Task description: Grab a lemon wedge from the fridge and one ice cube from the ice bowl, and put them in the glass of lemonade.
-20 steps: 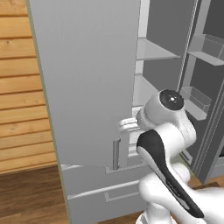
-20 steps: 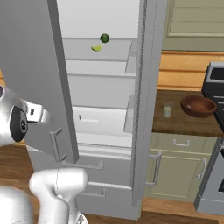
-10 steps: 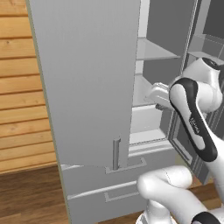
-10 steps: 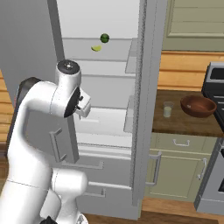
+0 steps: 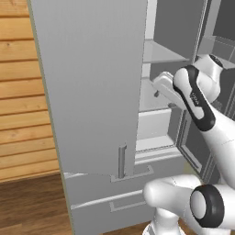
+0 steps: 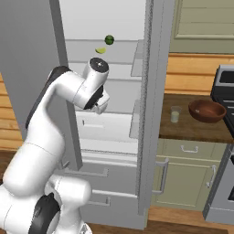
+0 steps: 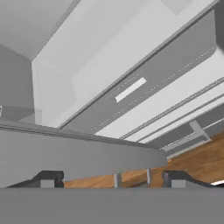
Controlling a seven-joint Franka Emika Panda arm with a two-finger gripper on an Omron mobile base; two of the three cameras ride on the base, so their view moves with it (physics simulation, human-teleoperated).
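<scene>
The arm rises from the base, bends at the elbow and reaches forward into the open fridge (image 6: 151, 114), its wrist level with the middle shelves. The claw (image 7: 111, 178) points down and inward at the white drawer front; its two dark tips stand wide apart, released, with nothing between them.

In the right base view the lemon wedge (image 6: 100, 50) lies on an upper fridge shelf at about 12 o'clock from the wrist, with a dark green ball (image 6: 109, 39) just beside it at its 1 o'clock. On the bench (image 6: 192, 130) at 3 o'clock of the fridge stands the glass of lemonade (image 6: 175, 114), holding pale yellow liquid. The ice bowl (image 6: 207, 111) sits near it at its 3 o'clock; I cannot tell what is in it.

A second ago the wrist hung low outside the left door with the claw clenched. Since then the arm has swung up and into the fridge opening, and the claw has opened.
</scene>
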